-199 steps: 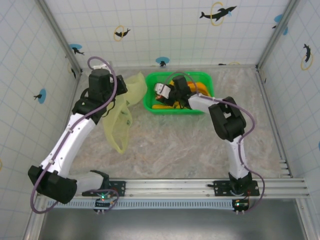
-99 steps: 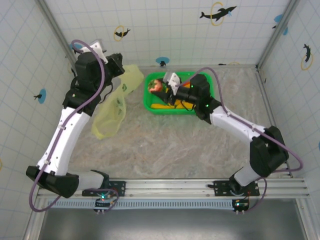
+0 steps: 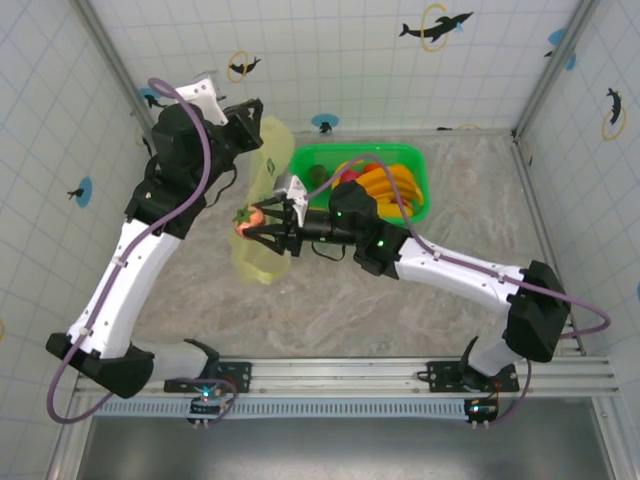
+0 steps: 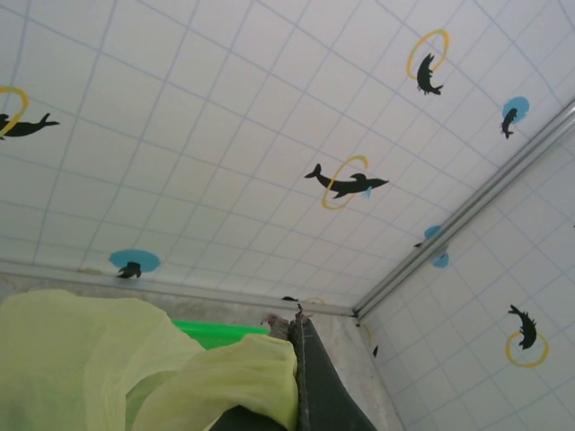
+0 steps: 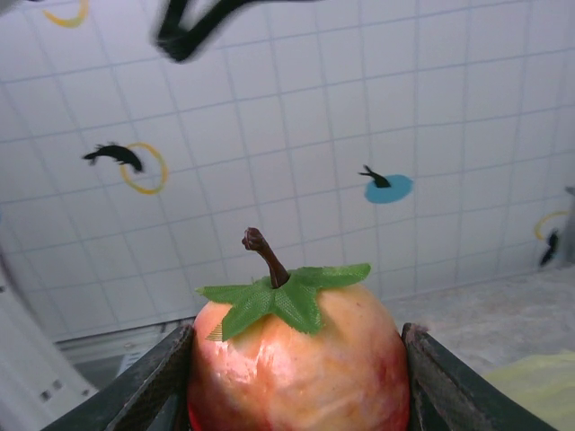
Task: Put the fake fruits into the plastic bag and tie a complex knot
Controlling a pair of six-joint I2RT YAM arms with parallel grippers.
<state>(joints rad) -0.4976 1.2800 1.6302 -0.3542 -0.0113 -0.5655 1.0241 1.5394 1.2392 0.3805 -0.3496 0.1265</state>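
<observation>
At left-centre of the top view, your right gripper (image 3: 252, 223) clasps the glossy, likely slippery fake fruit (image 3: 244, 218) across its belly. Your left gripper (image 3: 257, 117) pinches the limp plastic bag (image 3: 262, 190) by its bunched top.

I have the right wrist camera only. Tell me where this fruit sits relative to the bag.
Observer: Seen from above, the right gripper holds the red-orange fruit over the side of the hanging plastic bag. I cannot tell whether they touch.
Operator: Report who holds the bag.
Observer: The left gripper is shut on its top, and the bag hangs below it.
Operator: Say what's in the basket.
Observer: The green basket holds several yellow-orange bananas.
</observation>
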